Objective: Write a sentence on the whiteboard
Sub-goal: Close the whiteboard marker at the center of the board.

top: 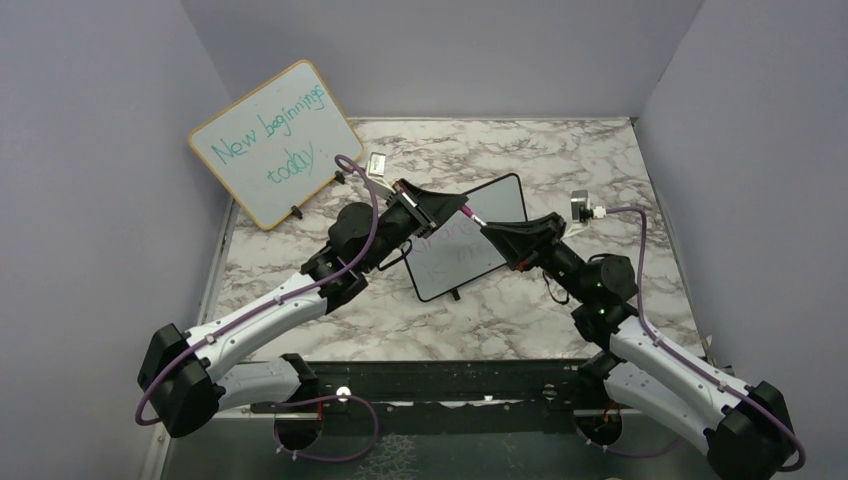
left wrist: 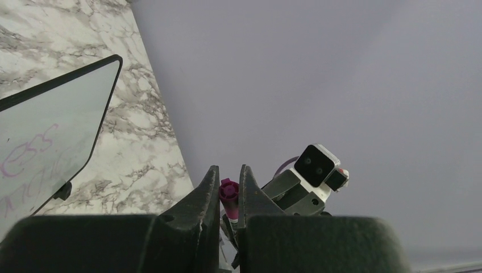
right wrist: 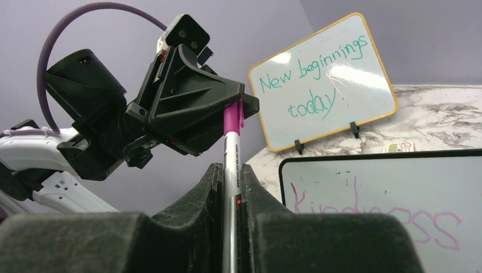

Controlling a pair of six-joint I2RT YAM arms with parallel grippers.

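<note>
1. top external view: the whiteboard (top: 462, 266) lies on the marble table (top: 600, 170) in the middle of the frame. the left end effector (top: 461, 209) and the right end effector (top: 488, 230) meet tip to tip above its upper half, with a marker (top: 474, 219) bridging them. the sentence (top: 452, 244) shows only as faint purple marks beneath them, too faint to read. a wood-framed board (top: 275, 140) with teal writing stands at the upper left, well apart.

2. left wrist view: the left end effector (left wrist: 229, 172) is closed on the magenta end of the marker (left wrist: 229, 196) at bottom centre. the whiteboard (left wrist: 62, 114) fills the left of the frame, beside and below the fingers, with part of the sentence (left wrist: 28, 153) in purple loops. the table (left wrist: 142, 131) shows around it.

3. right wrist view: the right end effector (right wrist: 230, 168) is clamped on the white barrel of the marker (right wrist: 231, 145), which rises to its pink end inside the closed left end effector (right wrist: 236, 103). the whiteboard (right wrist: 398, 176) sits at lower right, just beside the fingers, and the sentence (right wrist: 369, 213) reads "kindness" there, its lower part cut off by the frame. the wood-framed board (right wrist: 324, 74) stands behind it on the table (right wrist: 443, 114).
</note>
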